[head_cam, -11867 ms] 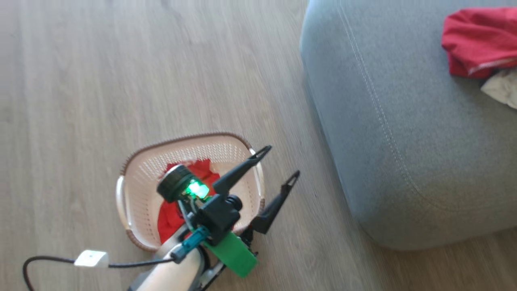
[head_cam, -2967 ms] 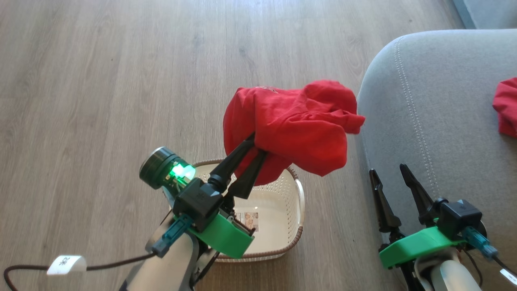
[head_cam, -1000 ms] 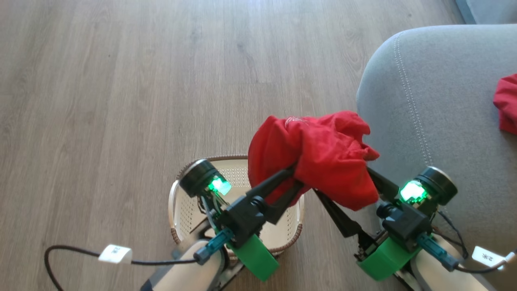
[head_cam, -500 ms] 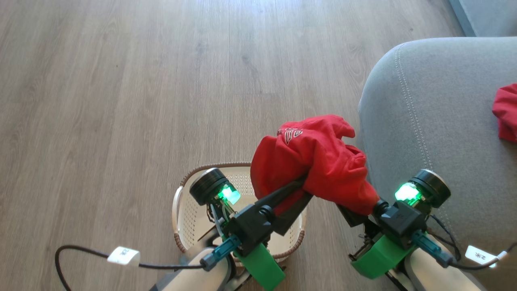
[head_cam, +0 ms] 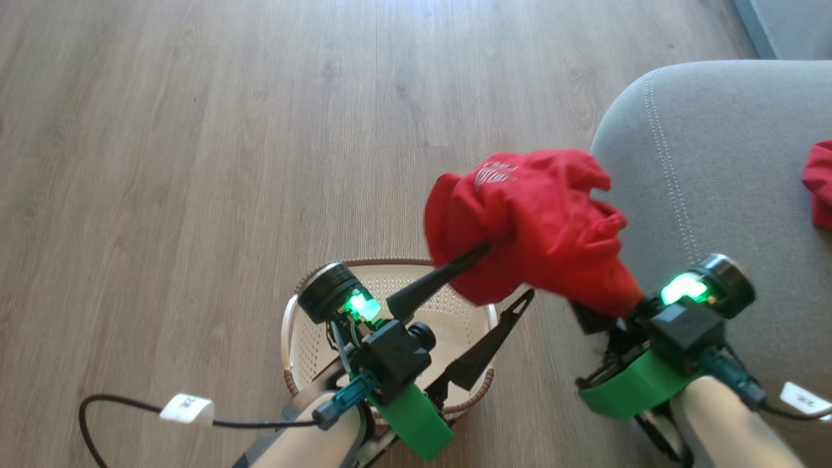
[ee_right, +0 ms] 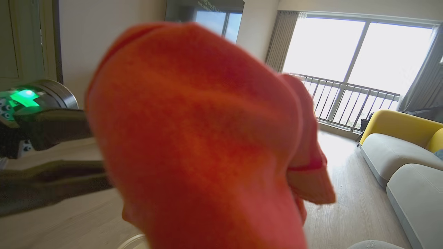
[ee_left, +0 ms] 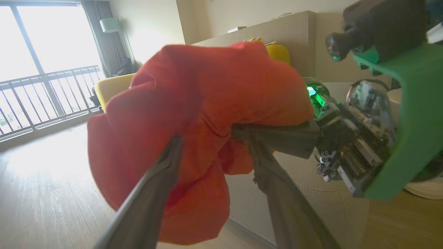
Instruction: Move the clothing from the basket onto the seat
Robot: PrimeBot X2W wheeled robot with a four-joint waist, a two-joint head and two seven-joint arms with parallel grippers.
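2 red garments (head_cam: 539,240), seemingly; 1 basket (head_cam: 305,338).

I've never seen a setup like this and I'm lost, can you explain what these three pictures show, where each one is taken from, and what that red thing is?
This is a two-armed robot. The head view looks down from its head at a wooden floor. Each arm ends in a tool with two long dark fingers. The other two views come from cameras on the wrists, looking along those fingers.

The red thing is a soft garment, held in the air. The right tool appears to grip it, though the cloth hides its fingertips. The left tool has its fingers spread, one finger against the cloth.

Below sits a cream basket with a brown rim. To the right is a grey seat, where another red garment lies.
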